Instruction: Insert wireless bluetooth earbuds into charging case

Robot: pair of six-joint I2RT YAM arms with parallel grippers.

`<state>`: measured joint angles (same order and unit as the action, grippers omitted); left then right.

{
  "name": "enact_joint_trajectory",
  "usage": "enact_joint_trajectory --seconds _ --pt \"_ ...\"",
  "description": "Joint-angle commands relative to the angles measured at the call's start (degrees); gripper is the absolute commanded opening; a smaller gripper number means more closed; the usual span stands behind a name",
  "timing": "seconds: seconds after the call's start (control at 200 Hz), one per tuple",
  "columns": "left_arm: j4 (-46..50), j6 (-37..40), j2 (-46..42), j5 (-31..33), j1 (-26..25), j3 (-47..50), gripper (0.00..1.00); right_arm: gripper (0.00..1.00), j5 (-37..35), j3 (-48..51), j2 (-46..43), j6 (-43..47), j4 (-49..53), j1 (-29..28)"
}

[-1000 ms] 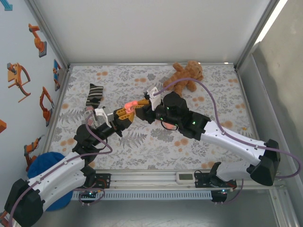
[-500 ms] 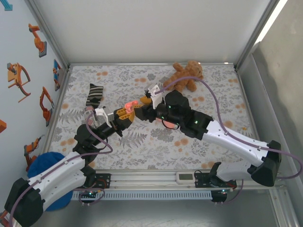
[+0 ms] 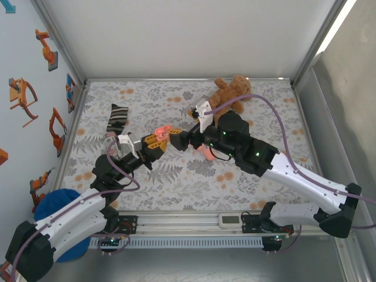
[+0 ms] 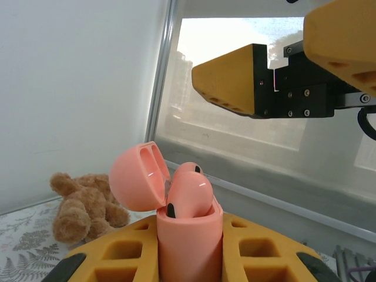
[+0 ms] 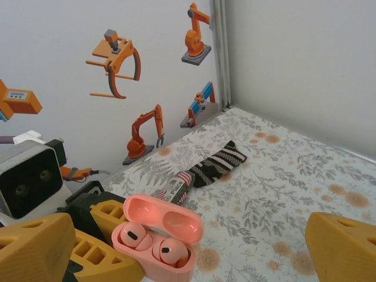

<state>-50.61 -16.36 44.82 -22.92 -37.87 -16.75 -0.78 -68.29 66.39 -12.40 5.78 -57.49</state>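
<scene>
The left pincer (image 3: 154, 141) clamps the charging case (image 5: 157, 238) upright, lid open, presenting its sockets, where both earbuds (image 5: 170, 251) sit. The right pincer (image 3: 178, 138) gapes wide beside it, empty.

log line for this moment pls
left tool: shut on charging case | lid: open | earbuds: two sitting in case | right tool: open, apart from case | next: likely close lid

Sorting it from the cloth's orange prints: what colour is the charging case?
The charging case is salmon pink, lid and body; clearest in the right wrist view.
</scene>
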Motion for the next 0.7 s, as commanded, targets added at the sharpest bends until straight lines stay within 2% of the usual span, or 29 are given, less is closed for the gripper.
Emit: enact_joint_trajectory --seconds 0.0,0.15,0.295,0.471,0.696 --pt "-3.2 -1.2 -0.3 0.4 -0.3 -0.6 0.00 1.00 -1.6 1.4 -2.6 -0.4 0.1 1.0" --pt "-3.8 -1.7 -0.1 0.5 -0.3 -0.3 0.00 1.00 1.0 3.2 -4.2 -2.5 0.3 3.5" --pt "-4.8 -2.2 0.0 0.4 -0.3 0.0 0.00 1.00 7.5 5.0 -5.4 -5.9 -0.3 7.2" --pt "-6.3 -3.1 0.1 0.1 -0.4 0.3 0.00 1.00 17.2 9.0 -7.5 -11.4 -5.4 11.7" --pt "-8.1 -4.4 0.7 -0.6 -0.5 0.2 0.00 1.00 26.2 13.3 -7.3 -19.3 -13.3 15.4"
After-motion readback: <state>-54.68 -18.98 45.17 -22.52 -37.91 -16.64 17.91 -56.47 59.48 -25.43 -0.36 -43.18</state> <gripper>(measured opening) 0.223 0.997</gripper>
